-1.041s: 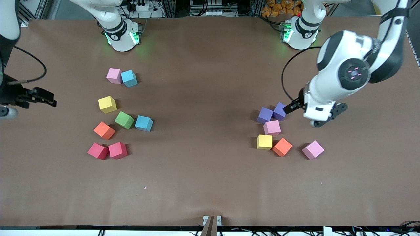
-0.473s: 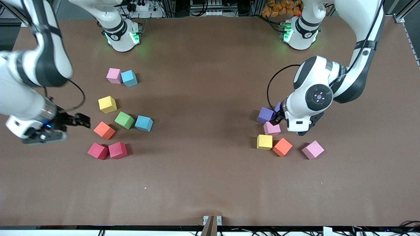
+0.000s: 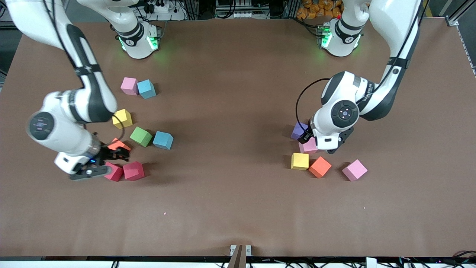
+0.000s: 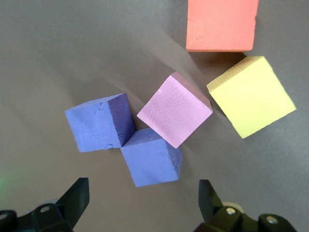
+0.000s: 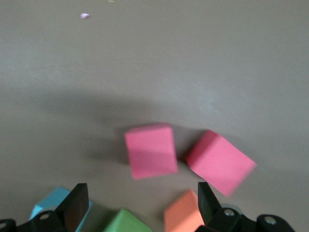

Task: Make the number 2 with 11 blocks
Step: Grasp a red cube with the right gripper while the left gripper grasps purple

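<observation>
Your left gripper (image 3: 311, 140) hangs with its fingers spread wide and empty, over the purple pair in the group of blocks at the left arm's end of the worktop (image 3: 238, 208). Take the pink block (image 4: 175, 109) in that group as your landmark. Two purple blocks touch it: one (image 4: 152, 158) sits nearly square between your fingers in the left wrist view, the other (image 4: 99, 122) just beside it. A yellow block (image 4: 251, 95) lies next to the pink one and an orange block (image 4: 222, 24) just past that.

If the purple block between your fingers is your target, turn the wrist slightly first so the fingers meet two flat faces squarely. Come straight down, because the pink block and the second purple one crowd it and a slanted approach would likely shove them. Close gently; foam squashes.

Your right gripper (image 3: 113, 154) is spread and empty too, over an orange block (image 3: 118, 145) and two red blocks (image 3: 124, 171) at the right arm's end. No part of the number 2 is laid yet, and the bare middle of the worktop looks like the place for it.
</observation>
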Controlling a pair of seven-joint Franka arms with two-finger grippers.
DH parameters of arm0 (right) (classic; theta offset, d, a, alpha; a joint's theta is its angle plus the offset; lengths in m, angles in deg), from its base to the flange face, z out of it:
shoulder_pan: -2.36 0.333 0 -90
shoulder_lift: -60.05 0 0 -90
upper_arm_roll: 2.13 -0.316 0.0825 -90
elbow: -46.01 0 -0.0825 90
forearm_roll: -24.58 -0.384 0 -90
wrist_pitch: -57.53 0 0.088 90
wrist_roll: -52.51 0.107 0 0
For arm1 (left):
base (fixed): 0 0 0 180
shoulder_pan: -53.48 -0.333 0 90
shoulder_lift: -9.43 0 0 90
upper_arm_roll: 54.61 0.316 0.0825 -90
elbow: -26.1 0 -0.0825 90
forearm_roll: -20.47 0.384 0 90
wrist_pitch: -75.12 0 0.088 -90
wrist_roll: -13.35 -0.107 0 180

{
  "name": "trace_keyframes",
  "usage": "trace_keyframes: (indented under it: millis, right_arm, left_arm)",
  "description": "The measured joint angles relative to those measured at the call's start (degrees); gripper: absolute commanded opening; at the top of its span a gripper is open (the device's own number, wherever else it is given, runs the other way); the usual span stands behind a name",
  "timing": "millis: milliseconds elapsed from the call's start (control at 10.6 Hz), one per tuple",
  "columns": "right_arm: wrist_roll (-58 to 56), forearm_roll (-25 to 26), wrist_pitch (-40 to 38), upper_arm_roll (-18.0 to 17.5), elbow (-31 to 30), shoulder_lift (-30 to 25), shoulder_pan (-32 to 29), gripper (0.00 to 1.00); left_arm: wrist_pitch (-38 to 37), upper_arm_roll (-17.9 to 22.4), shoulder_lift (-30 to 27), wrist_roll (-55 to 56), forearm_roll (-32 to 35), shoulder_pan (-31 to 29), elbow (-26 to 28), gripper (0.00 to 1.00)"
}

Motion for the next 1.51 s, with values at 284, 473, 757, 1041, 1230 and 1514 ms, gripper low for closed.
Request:
trace_keyframes:
  millis: [284,473,757,1041,1230,1514]
  right_arm:
    - [-0.2,0.0,1.6,0.6,4.0,5.4,-1.2,1.00]
    - [-1.6,0.0,3.5,0.6,5.1,8.4,-2.2,1.00]
    - [-8.5,0.0,5.8,0.4,5.4,11.2,-2.1,1.00]
    - [-10.5,0.0,5.8,-0.3,5.6,11.3,-0.8,1.00]
    - [-15.1,0.0,5.6,-0.4,5.7,11.4,-0.9,1.00]
    - [-18.3,-0.2,4.0,-0.3,5.5,11.6,-2.6,1.00]
  left_arm:
    - [3.3,0.0,1.3,0.1,0.0,0.5,3.1,1.00]
    - [4.4,0.0,2.2,0.5,0.0,0.5,3.7,1.00]
    - [7.0,0.0,3.8,2.2,0.0,0.5,4.5,1.00]
    - [9.5,0.0,5.9,5.9,0.0,0.5,4.6,1.00]
    - [10.0,0.0,7.1,6.1,0.0,0.6,4.6,1.00]
    - [11.0,0.0,7.8,6.6,0.0,0.6,4.6,0.47]
